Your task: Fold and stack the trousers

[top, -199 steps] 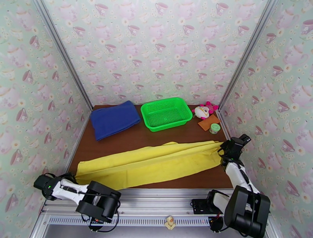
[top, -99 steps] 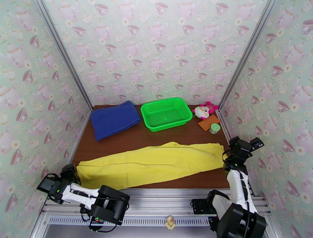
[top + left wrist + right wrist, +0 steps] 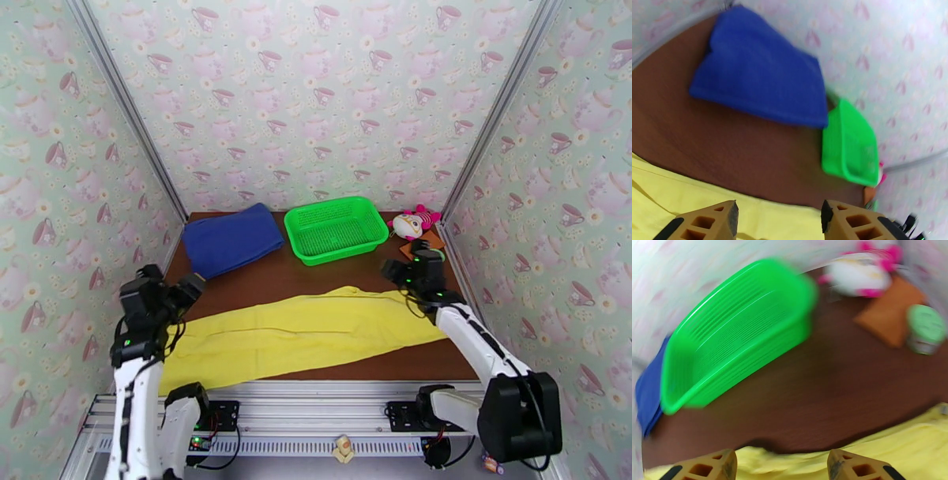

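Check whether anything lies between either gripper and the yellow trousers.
Nothing visible does. The left gripper and the right gripper both hang open at the far edge of the trousers, with yellow cloth showing directly below each. The green basket and the blue cloth lie farther back on the table, out of the way.

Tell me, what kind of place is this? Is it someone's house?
Probably not a house, more likely a robot practice booth. The teacup wallpaper walls hang on bare metal posts, a left arm and a right arm are bolted at the table edge, and yellow trousers lie spread for folding.
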